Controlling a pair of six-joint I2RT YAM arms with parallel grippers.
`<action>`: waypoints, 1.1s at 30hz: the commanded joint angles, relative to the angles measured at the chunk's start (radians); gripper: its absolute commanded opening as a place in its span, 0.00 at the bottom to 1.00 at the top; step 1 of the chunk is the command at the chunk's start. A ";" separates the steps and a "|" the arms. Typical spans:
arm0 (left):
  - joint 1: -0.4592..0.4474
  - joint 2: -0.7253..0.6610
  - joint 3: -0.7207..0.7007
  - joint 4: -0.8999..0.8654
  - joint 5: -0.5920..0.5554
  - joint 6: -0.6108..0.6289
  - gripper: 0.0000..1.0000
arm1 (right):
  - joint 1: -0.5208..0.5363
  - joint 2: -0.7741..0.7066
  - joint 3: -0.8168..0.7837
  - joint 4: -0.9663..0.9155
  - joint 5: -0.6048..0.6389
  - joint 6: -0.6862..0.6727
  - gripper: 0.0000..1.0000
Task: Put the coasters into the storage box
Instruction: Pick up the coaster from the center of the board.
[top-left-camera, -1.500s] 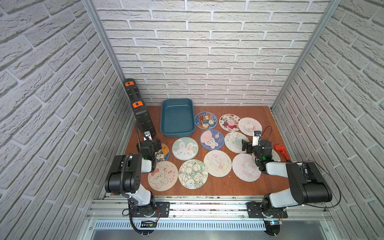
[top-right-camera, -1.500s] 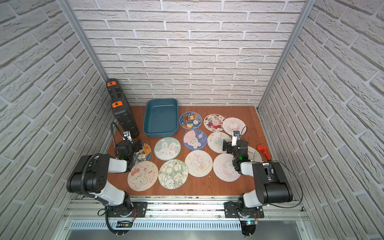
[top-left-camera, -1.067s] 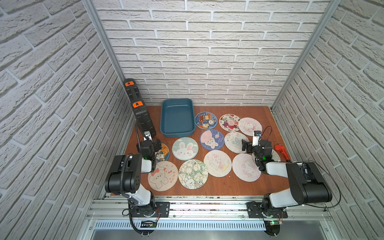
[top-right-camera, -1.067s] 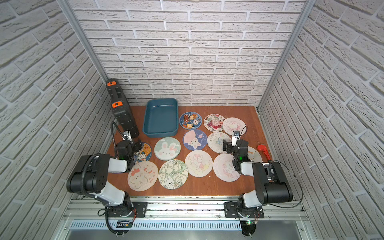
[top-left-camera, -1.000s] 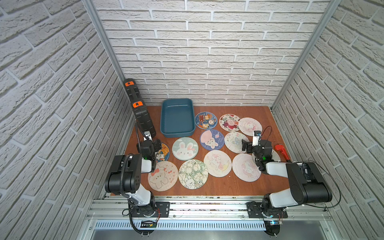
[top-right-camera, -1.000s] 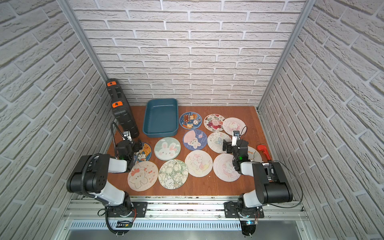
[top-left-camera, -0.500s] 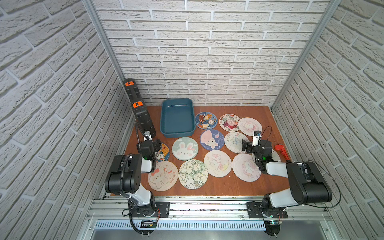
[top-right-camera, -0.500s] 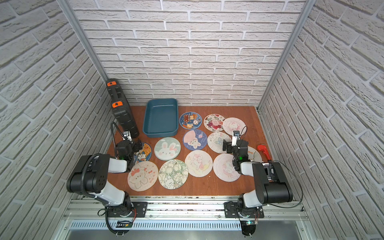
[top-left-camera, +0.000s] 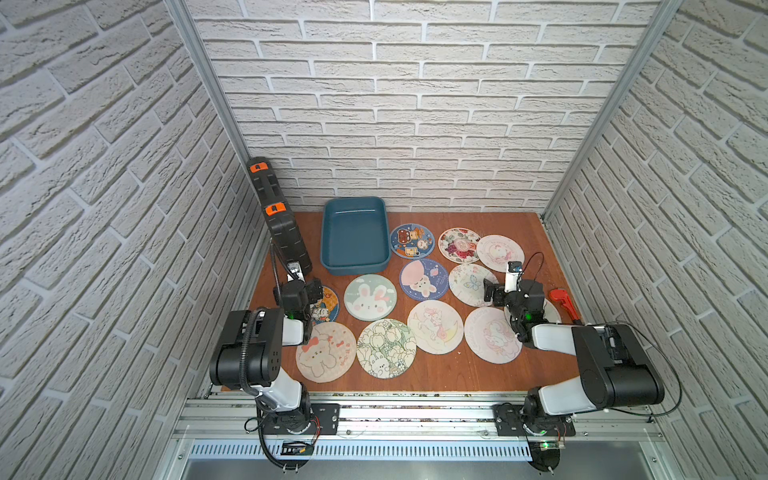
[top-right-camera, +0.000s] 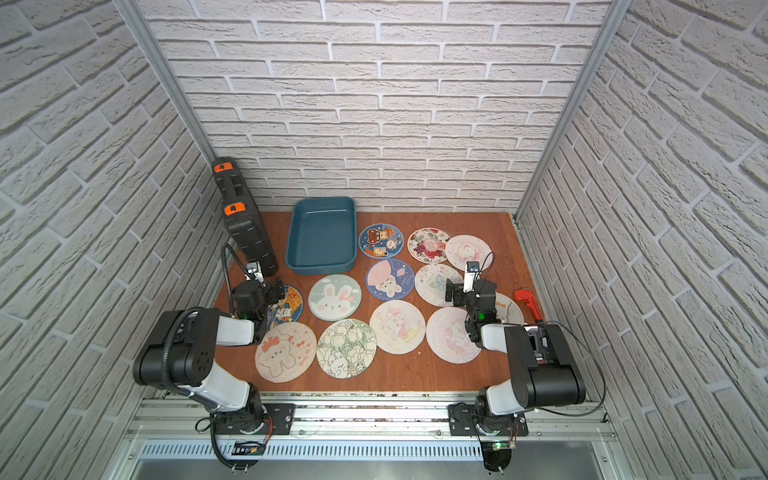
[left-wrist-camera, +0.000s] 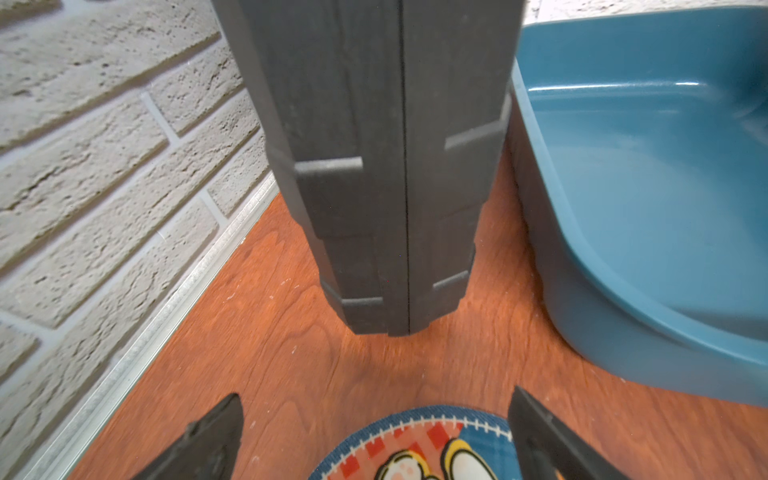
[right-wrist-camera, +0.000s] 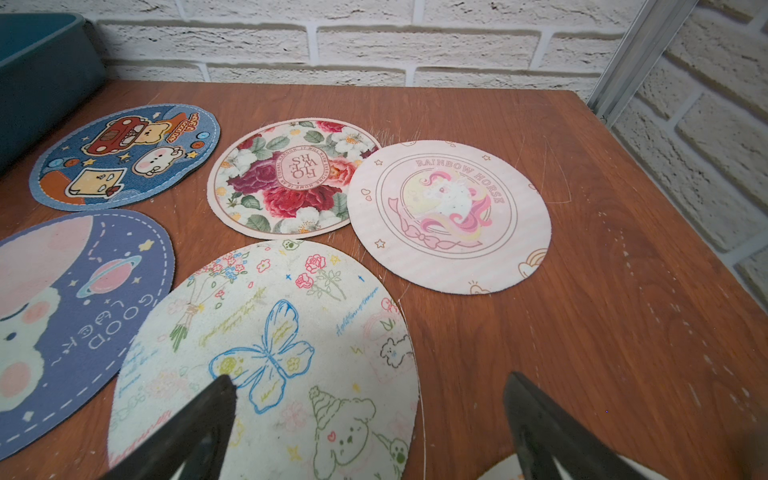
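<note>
Several round printed coasters lie flat on the wooden table (top-left-camera: 528, 232) in both top views, among them a green bunny coaster (top-left-camera: 370, 297) and a butterfly coaster (top-left-camera: 471, 284). The teal storage box (top-left-camera: 353, 241) stands at the back left with nothing in it. My left gripper (top-left-camera: 309, 291) hangs open over a dark blue checked coaster (left-wrist-camera: 419, 444), whose far edge lies between the jaws of the left gripper (left-wrist-camera: 376, 395). My right gripper (right-wrist-camera: 370, 379) is open low above the butterfly coaster (right-wrist-camera: 270, 353), its jaws astride that coaster's right edge.
A tall black case with orange latches (top-left-camera: 282, 224) leans at the left wall, right ahead of the left gripper and beside the storage box (left-wrist-camera: 644, 187). A small red tool (top-left-camera: 563, 303) lies by the right wall. Brick walls close in three sides.
</note>
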 joint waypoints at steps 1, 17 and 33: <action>-0.001 -0.005 0.006 0.048 0.007 0.000 0.98 | 0.010 -0.003 0.016 0.027 0.006 -0.005 1.00; -0.035 -0.126 0.091 -0.213 -0.090 0.007 0.98 | 0.022 -0.090 0.330 -0.551 -0.061 0.013 0.80; -0.205 -0.324 0.342 -0.990 0.048 -0.392 0.98 | 0.212 -0.091 0.517 -0.915 -0.136 0.266 0.82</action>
